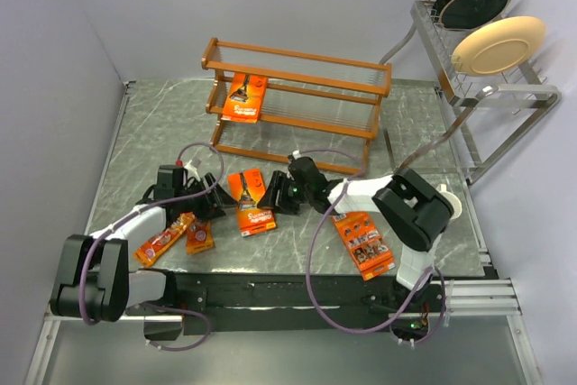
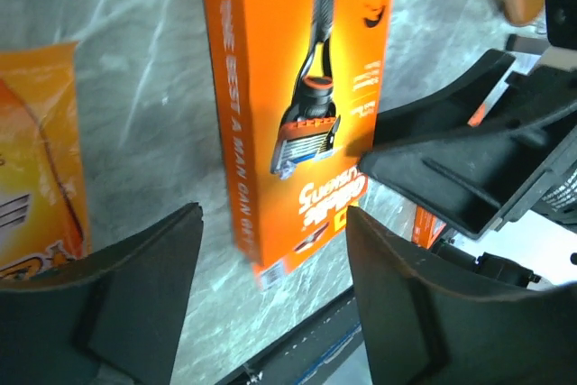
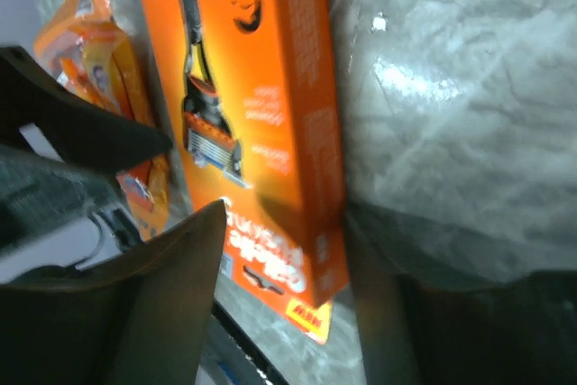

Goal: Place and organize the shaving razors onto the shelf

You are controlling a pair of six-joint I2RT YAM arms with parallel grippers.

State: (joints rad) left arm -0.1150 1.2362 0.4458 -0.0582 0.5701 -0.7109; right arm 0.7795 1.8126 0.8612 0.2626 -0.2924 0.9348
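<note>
One large flat orange razor card [image 1: 252, 203] lies face-up on the grey marbled tabletop [image 1: 415, 142], flanked by both pincers, presumably so it can be pried off the flat surface. Left gripper [image 1: 215, 202]: fingers spread, card just ahead between them, nothing clamped. Right gripper [image 1: 273, 197]: likewise spread, one fingertip [image 2: 397, 146] touching the card's edge. A matching card [image 1: 245, 96] is already lodged on the orange-brown tiered wooden shelf [image 1: 306, 77]
</note>
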